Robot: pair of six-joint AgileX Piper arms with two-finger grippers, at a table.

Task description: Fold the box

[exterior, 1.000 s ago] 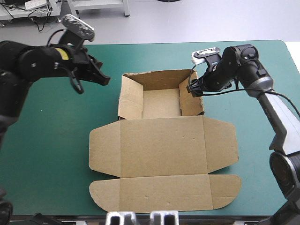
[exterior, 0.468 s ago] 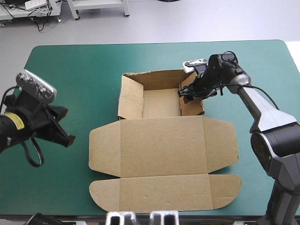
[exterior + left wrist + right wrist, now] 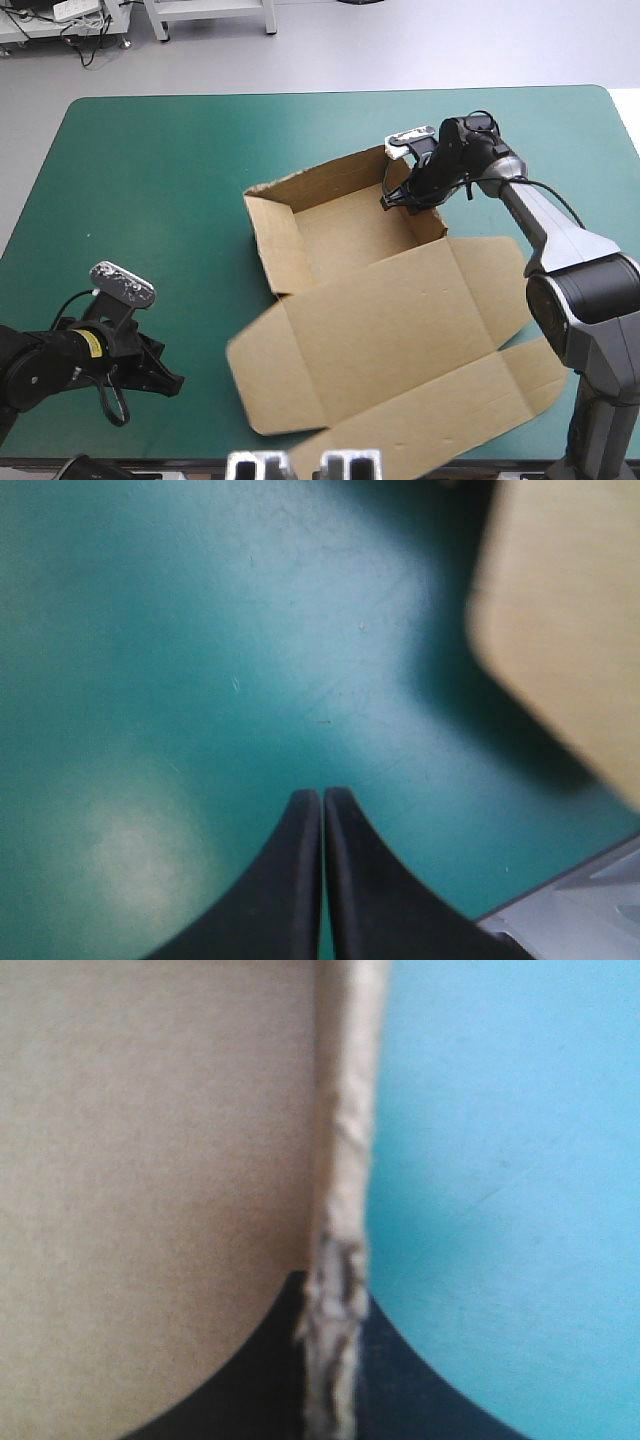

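Box (image 3: 380, 320) half-built: walls up, lid flat.
Wall edge clamped between fingers of right gripper (image 3: 395, 198); left gripper (image 3: 322, 798) pressed together, seemingly empty.

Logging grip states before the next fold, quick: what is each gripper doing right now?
Left gripper: shut, empty, over the bare teal-green cover.
Right gripper: shut on the box, pinching a raised wall's edge.

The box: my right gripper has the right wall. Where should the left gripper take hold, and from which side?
Probably the top edge of the upright left wall, from its outer side. It stands as a thin free sheet, opposite the right gripper; the lid is spread out wide. The left gripper is shut, so open it first.
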